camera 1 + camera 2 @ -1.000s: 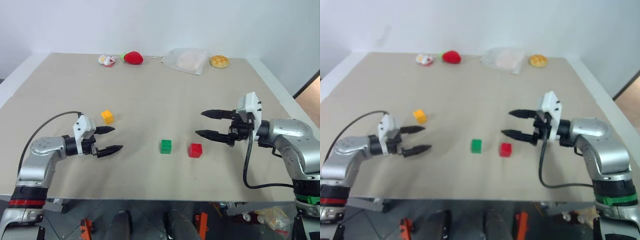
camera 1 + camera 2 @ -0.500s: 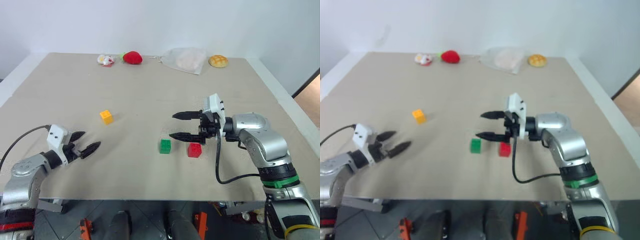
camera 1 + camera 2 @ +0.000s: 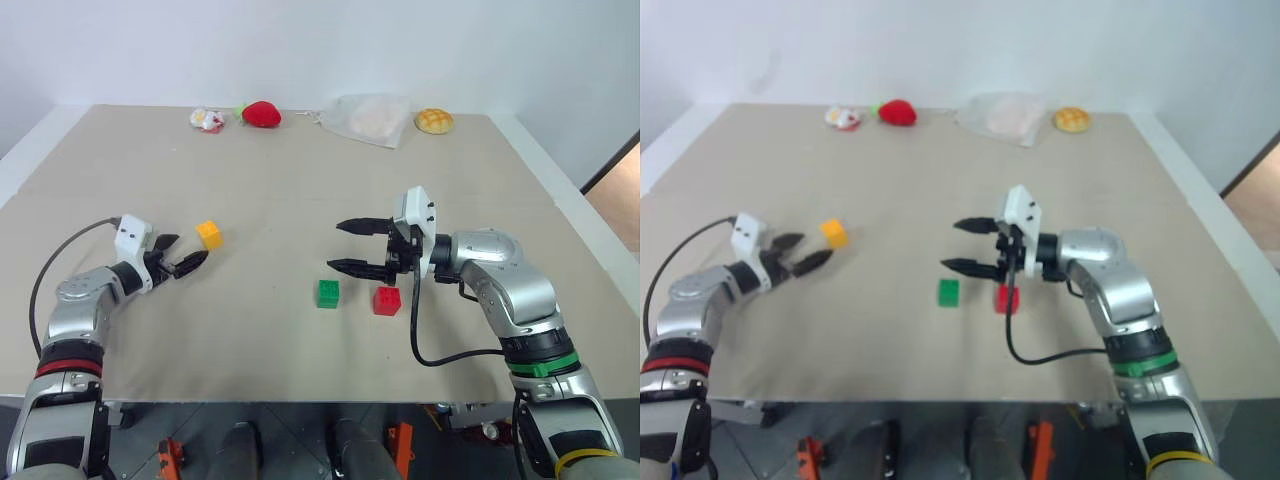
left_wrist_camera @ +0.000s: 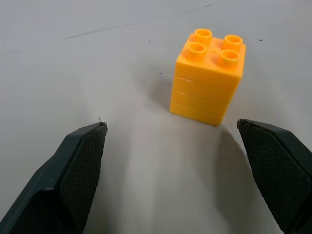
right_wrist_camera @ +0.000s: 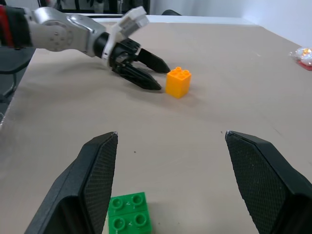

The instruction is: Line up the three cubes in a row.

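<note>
Step in hand: reach for the yellow cube [image 3: 209, 234]. It sits alone on the left of the table [image 3: 300, 180], well apart from the other two. Green cube [image 3: 329, 293] and red cube [image 3: 388, 300] sit near each other at centre front, a small gap between them, roughly side by side already.

Left gripper [image 3: 180, 257] is low over the table just beside the yellow cube, pointing at it. Fingers spread wide, nothing held. In the left wrist view the yellow cube [image 4: 207, 76] stands upright, studs up, ahead of the tips and between their lines but not yet between the pads; it is nearer the one finger [image 4: 278, 165] than the other, so the approach is off-centre.

Right gripper [image 3: 345, 245] hovers above and just behind the green and red cubes, pointing toward the robot's left. Fingers parted, empty, one above the other in the head views. Right wrist view has the green cube [image 5: 127, 218] below the tips.

Judgement: row not made yet, yellow is the odd one out. Next move likely calls for the left gripper to go a bit further forward, centre on the yellow cube, close on its sides, then carry it over to the left of green, in line. Risk: a tip nudges the cube before closing and it slides or turns.
</note>
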`<state>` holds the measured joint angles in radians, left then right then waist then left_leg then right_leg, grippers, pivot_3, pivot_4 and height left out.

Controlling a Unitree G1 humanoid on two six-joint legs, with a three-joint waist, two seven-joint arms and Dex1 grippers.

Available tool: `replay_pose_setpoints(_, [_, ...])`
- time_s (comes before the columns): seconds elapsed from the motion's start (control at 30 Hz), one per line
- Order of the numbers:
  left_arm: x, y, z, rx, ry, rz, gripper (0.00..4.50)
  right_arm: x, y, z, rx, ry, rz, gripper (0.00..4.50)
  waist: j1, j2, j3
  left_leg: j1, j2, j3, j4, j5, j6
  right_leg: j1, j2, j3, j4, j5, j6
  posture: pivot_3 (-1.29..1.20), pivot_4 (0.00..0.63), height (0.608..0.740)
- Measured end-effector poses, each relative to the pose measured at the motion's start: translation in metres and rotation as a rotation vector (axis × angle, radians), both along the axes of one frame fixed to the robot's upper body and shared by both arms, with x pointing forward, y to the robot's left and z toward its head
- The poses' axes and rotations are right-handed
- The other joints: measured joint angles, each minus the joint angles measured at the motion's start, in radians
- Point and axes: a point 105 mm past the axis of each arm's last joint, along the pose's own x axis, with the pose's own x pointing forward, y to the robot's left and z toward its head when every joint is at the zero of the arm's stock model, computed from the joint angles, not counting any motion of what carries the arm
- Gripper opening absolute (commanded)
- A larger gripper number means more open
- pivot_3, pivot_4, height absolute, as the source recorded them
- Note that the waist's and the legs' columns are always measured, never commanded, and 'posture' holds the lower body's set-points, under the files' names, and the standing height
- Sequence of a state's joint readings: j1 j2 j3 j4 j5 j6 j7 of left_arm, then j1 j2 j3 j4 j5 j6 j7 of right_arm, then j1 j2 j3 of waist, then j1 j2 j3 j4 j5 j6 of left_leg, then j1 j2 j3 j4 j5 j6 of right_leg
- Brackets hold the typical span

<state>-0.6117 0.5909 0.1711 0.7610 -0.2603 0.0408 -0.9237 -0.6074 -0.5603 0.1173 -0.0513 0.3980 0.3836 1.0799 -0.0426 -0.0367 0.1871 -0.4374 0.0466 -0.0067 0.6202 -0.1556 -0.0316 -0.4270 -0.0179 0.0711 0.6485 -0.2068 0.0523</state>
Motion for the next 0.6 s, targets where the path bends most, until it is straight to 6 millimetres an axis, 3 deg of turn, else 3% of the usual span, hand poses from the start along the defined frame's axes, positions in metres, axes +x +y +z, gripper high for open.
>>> replay_pose_setpoints(0.33, [0.02,-0.015,0.005,0.012,0.016,-0.045,4.42,-0.002,-0.001,0.002,0.003,-0.004,-0.01,3.65,0.0,0.0,0.0,0.0,0.0,0.0,0.001,0.0,0.0,0.0,0.001,0.0,0.0,0.001,0.001,0.0,0.15,0.739])
replay_pose_setpoints(0.37, [0.022,-0.016,0.006,0.01,0.016,-0.044,3.89,-0.002,-0.001,0.002,0.003,-0.004,-0.011,3.65,0.0,0.0,0.0,0.0,0.0,0.0,0.001,0.0,0.0,0.001,0.001,0.0,0.0,0.001,0.001,0.0,0.15,0.739])
replay_pose_setpoints(0.6, [0.023,-0.031,0.004,0.006,0.019,-0.11,1.51,-0.002,-0.003,0.0,0.001,0.0,-0.021,3.65,0.0,0.0,0.0,-0.001,0.0,-0.001,0.0,0.0,0.0,0.0,0.001,0.001,0.0,0.001,0.003,0.0,0.15,0.739])
